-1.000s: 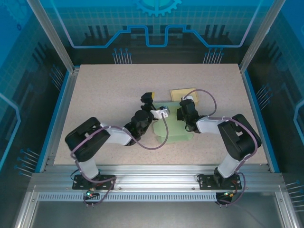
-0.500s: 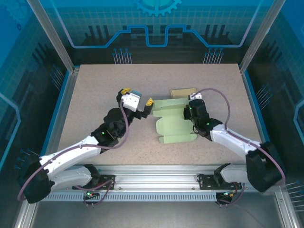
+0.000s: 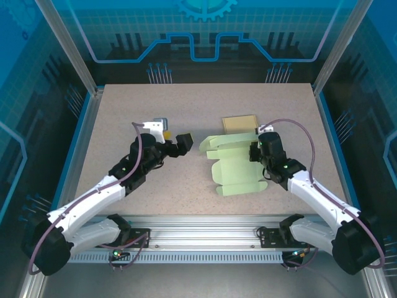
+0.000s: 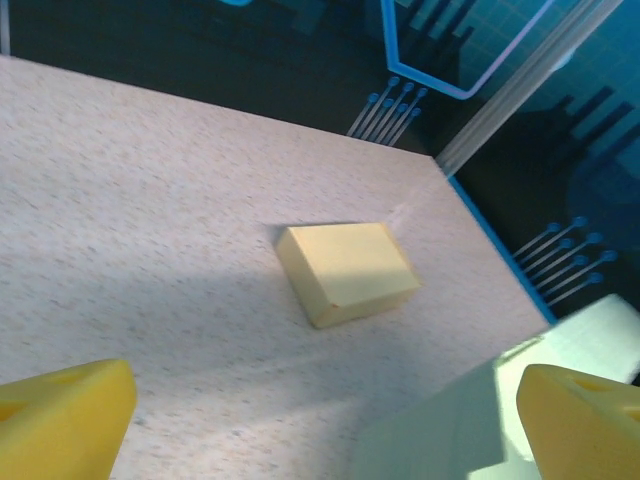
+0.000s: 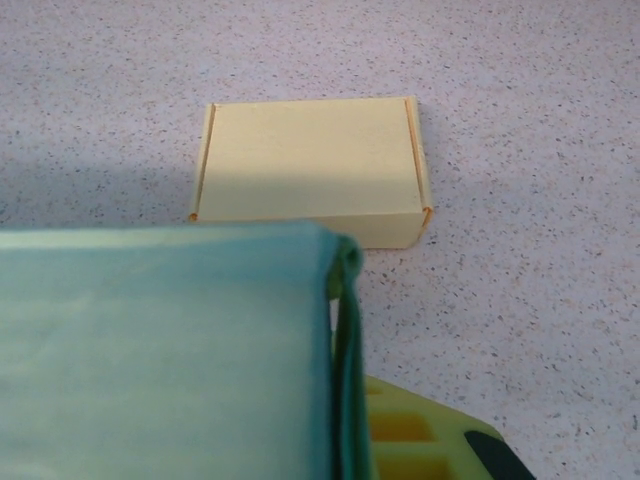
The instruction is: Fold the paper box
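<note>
Top view: your left pincer hangs over the worktop a little left of centre, jaws spread wide with nothing between them. Left wrist view agrees: the yellow fingertips sit in the two lower corners of the frame, well apart, with speckled worktop between them. The paper box, a pale green cut sheet with flaps, is right of centre and clear of the left pincer. It is held up off the worktop. Your right pincer is clamped on the sheet's right edge. In the right wrist view the green sheet covers the lower left, its doubled edge running down the middle of the frame. A yellow finger shows beneath it at lower right. A closed tan box sits flat on the worktop just above the sheet in the top view. Whether box and sheet touch, you cannot tell. The left wrist view shows the same tan box at frame centre and a corner of the green sheet at lower right.
</note>
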